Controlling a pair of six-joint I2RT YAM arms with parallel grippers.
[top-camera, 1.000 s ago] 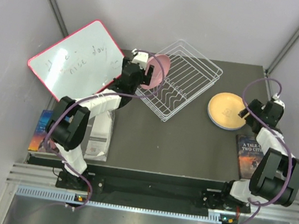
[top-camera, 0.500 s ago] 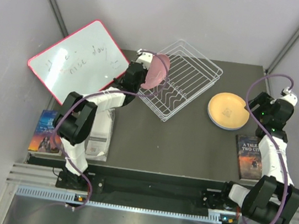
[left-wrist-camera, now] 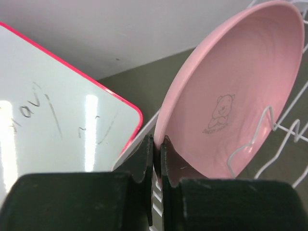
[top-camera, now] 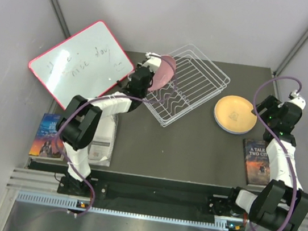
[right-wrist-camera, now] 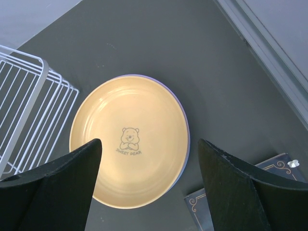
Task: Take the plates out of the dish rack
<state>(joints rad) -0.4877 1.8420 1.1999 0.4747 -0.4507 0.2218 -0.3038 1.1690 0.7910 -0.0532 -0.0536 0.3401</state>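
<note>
Left wrist: jaws tight on rim of pink plate (left-wrist-camera: pixel 235 91)

Plate (top-camera: pixel 164 72) upright in dish rack (top-camera: pixel 196 81)

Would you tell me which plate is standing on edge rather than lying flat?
The pink plate, upright in the dish rack, pinched by the left gripper; the orange plate lies flat.

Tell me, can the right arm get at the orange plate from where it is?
Probably yes. The right gripper hangs open above the orange plate, which lies flat with nothing over it; the dish rack stands clear to one side.
</note>
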